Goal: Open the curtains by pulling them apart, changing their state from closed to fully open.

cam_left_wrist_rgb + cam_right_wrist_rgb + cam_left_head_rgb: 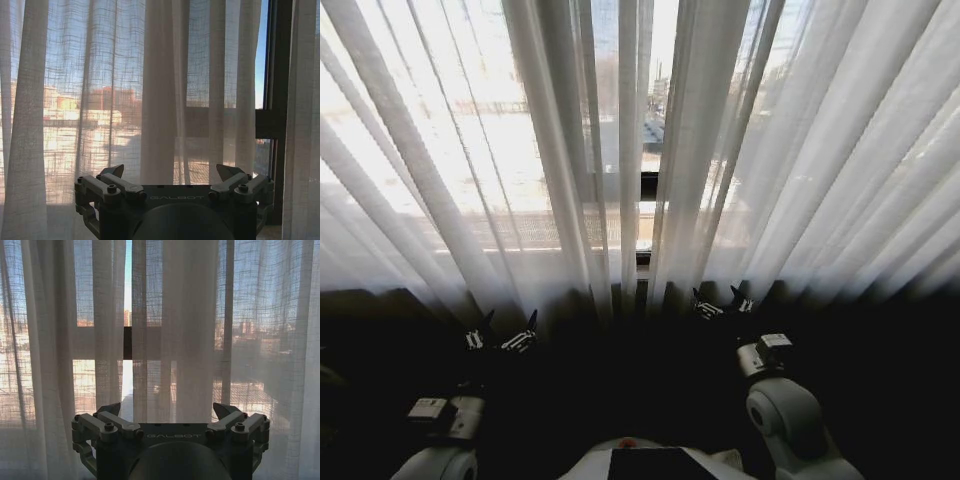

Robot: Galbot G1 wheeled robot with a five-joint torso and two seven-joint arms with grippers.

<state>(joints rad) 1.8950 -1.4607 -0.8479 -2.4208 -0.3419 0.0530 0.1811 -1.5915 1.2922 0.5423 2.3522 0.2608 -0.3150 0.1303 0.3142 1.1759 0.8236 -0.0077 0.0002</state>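
Sheer white pleated curtains hang across the window, a left panel (440, 170) and a right panel (820, 160) meeting near the middle with a narrow gap (647, 150). My left gripper (501, 338) is open below the left panel, a short way in front of the fabric (160, 100). My right gripper (723, 304) is open at the foot of the right panel's inner pleats (185, 330), nothing between its fingers. Both point at the cloth without touching it, as far as I can tell.
A black window-frame bar (648, 185) shows through the gap, and a dark vertical frame post (278, 100) stands beside the left panel's edge. Below the curtains lies a dark shadowed area (640, 400) around my arms.
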